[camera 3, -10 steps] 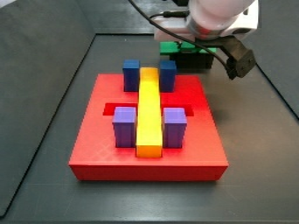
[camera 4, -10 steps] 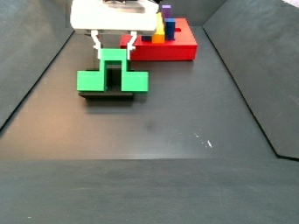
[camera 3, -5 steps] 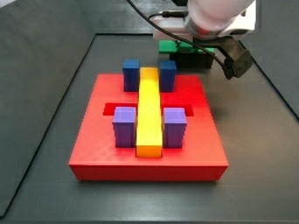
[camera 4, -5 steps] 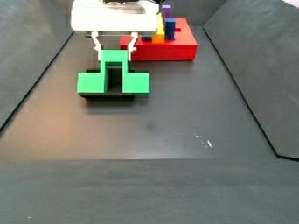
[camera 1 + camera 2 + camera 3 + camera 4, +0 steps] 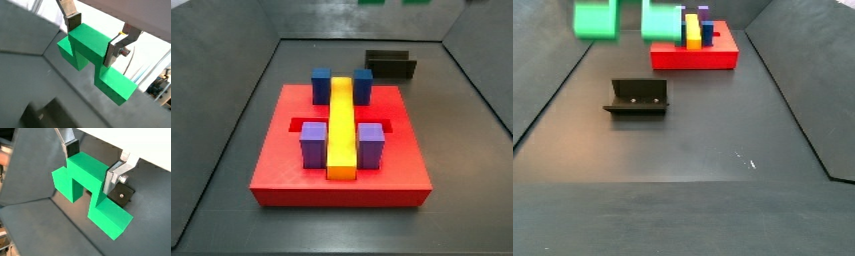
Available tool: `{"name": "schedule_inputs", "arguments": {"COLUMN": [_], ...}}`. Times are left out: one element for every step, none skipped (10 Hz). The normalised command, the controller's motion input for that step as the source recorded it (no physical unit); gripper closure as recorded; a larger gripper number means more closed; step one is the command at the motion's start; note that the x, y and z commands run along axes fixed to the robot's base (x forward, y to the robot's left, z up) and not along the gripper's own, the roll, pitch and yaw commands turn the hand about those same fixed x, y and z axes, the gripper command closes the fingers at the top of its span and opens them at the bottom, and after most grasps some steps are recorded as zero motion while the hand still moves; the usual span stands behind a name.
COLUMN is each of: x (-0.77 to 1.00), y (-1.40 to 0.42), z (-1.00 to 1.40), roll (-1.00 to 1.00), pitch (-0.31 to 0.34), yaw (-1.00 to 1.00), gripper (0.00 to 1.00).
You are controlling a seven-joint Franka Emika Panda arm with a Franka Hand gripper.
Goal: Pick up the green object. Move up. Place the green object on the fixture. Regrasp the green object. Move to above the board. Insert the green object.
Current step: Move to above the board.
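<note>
Now we see the two-finger silver-plate gripper [image 5: 93, 162] clamped on the centre stem of the bright green stepped T-shaped block [image 5: 87, 188] in both wrist views, its arms sticking out either side of the jaws. Below, the dark L-shaped fixture [image 5: 637, 97] stands bare. Farther off, the flat red slotted board [image 5: 711, 58] lies well apart; the block [image 5: 597, 18] hangs high, the board lying off to its side.

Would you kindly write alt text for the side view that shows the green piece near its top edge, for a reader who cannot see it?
The bright green stepped piece hangs high at the frame's top edge, lifted clear of the small dark L-shaped fixture standing bare on the dark floor; the gripper holding it is out of frame. Behind, the flat red board carries a yellow bar and blue and purple blocks.
</note>
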Motion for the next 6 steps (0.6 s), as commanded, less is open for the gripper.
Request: {"name": "schedule_inputs", "arguments": {"x": [0.02,0.02,0.04,-0.89,-0.91,-0.98], "y": [-0.04,-0.02,-0.02,-1.40,-1.40,-1.40], "z": [1.40,0.69,0.20,0.26,0.28,0.30], "roll": [-0.01,-0.01,0.01,-1.00,-1.00,-1.00], "pitch": [0.041,0.070,0.091,0.135,0.128,0.111], "yaw": [-0.02,-0.02,-0.01,-0.06,-0.05,-0.04], "gripper": [1.00,1.00,1.00,1.00,1.00,1.00]}}
